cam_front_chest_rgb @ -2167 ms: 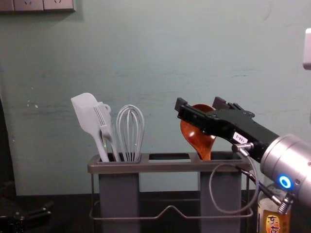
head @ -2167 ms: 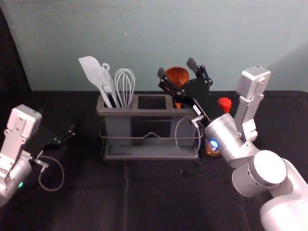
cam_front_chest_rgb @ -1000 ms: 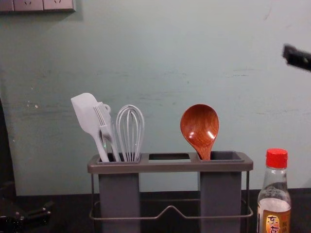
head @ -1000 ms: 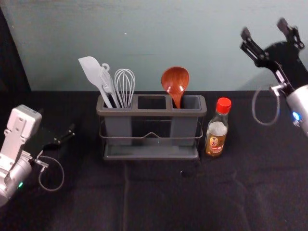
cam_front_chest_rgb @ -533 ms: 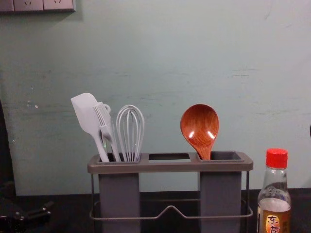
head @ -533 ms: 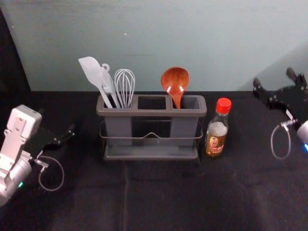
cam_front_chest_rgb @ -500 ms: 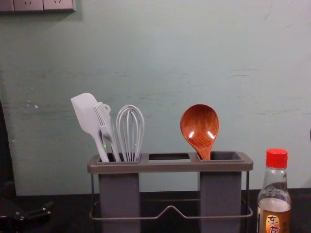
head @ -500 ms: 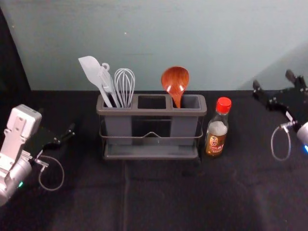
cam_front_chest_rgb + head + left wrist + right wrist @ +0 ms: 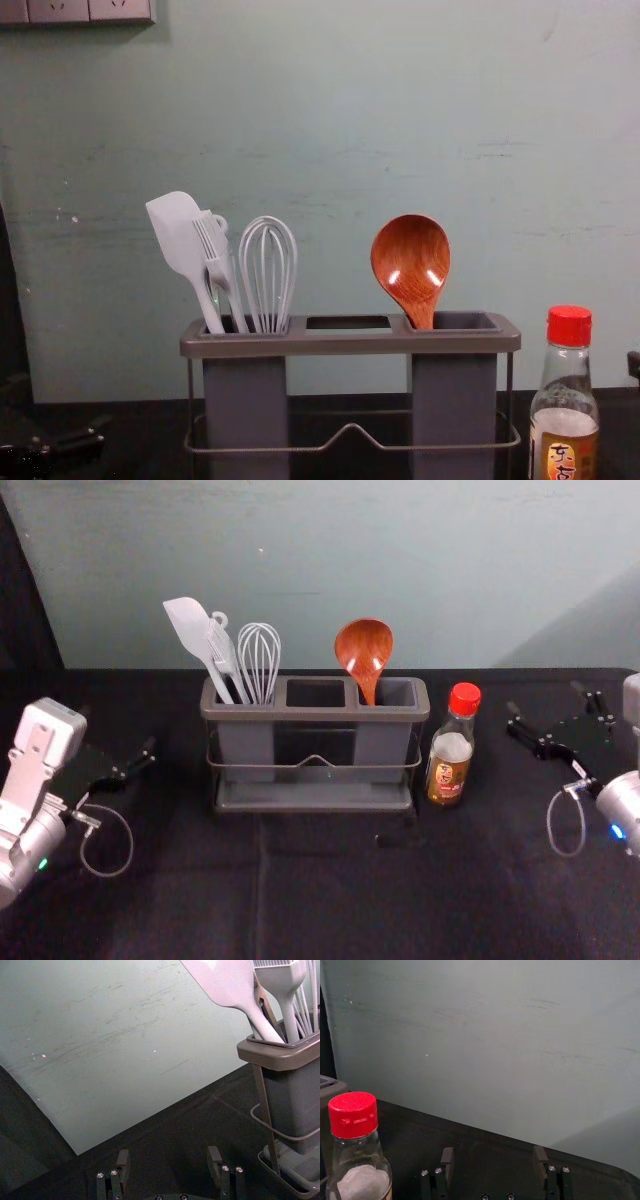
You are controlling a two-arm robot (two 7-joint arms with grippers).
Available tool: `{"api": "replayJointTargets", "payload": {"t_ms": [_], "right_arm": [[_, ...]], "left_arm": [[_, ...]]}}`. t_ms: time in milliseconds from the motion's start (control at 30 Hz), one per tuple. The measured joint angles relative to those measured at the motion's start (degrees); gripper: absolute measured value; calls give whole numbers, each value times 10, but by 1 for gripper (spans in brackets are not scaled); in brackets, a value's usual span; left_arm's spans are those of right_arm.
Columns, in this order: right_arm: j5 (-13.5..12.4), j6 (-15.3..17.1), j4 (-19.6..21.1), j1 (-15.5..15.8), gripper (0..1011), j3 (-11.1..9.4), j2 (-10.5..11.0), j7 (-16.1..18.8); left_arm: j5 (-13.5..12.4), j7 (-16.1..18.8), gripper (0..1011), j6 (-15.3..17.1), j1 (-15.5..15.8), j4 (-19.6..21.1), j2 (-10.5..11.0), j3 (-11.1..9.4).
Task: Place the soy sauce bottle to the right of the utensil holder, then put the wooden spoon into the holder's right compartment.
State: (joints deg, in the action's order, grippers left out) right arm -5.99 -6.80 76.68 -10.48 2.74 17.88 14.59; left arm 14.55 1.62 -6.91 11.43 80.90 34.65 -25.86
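spoon (image 9: pixel 363 646): in right compartment (image 9: pixel 400 692) of holder (image 9: pixel 315 715)
bottle (image 9: pixel 450 750): upright, right of holder
right gripper (image 9: pixel 545 698): right, fingers apart; should settle clear of bottle
left gripper (image 9: pixel 168 1156): idle left, fingers apart

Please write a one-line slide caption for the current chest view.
Wooden spoon in the right compartment of the utensil holder, soy sauce bottle standing to its right.

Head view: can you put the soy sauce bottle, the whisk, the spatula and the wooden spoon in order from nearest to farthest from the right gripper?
From the right gripper, open at the right:
1. Soy sauce bottle, standing right of the holder
2. Wooden spoon, right compartment
3. Whisk, left compartment
4. Spatula, leaning out at the far left
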Motion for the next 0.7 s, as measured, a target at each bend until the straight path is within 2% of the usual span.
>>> {"api": "replayJointTargets", "payload": {"t_ms": [700], "right_arm": [[0, -1, 1, -1, 1002, 0, 0, 0]], "left_arm": [[0, 0, 1012, 0, 0, 0, 0, 0]]}}
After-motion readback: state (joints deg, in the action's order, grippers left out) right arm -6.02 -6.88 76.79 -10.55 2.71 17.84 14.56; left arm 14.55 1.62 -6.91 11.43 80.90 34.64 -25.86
